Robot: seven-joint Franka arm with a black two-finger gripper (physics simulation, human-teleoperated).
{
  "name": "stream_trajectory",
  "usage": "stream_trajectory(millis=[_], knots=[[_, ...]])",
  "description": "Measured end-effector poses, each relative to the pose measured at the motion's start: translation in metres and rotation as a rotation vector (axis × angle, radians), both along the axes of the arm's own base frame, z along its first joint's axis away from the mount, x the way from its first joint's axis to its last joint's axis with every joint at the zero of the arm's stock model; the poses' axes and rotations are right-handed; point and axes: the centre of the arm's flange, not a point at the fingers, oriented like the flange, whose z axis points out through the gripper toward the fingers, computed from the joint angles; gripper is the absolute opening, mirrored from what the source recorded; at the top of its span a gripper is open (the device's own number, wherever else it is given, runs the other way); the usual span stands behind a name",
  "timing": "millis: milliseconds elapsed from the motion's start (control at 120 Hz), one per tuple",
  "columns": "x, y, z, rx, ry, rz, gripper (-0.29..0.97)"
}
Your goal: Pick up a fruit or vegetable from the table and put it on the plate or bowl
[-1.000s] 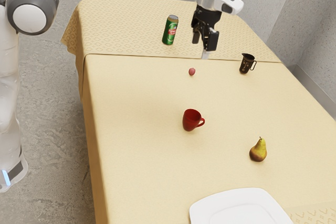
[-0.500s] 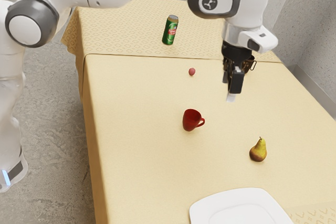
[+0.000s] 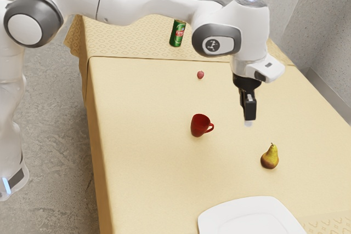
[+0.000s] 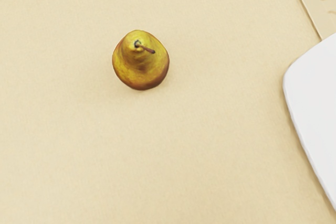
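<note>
Hovering my gripper above the tabletop, I am pointing it straight down. It is showing side-on, so I cannot tell whether it is released or clenched. The pear is standing upright on the tabletop with its stem up, nearer the camera than my gripper and untouched. It is sitting near the white plate but apart from it. A red mug is standing toward the exterior view's left of my gripper. A small red fruit and a green can are sitting farther back.
</note>
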Motion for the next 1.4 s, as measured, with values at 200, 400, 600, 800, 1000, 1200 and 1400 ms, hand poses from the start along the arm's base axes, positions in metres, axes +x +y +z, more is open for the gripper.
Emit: stream_trajectory(millis=[200,400,600,800,1000,1200,1400], knots=[[0.019,-0.024,-0.027,-0.040,-0.171,-0.056,0.68],[0.022,-0.029,-0.061,-0.060,-0.234,-0.076,0.68],[0.028,-0.032,-0.081,-0.090,-0.280,-0.078,0.68],[0.033,-0.034,-0.088,-0.122,-0.318,-0.071,0.68],[0.037,-0.025,-0.085,-0.127,-0.344,-0.057,0.68],[0.044,-0.010,-0.088,-0.126,-0.355,-0.036,0.68],[0.048,-0.015,-0.103,-0.138,-0.351,-0.035,0.68]])
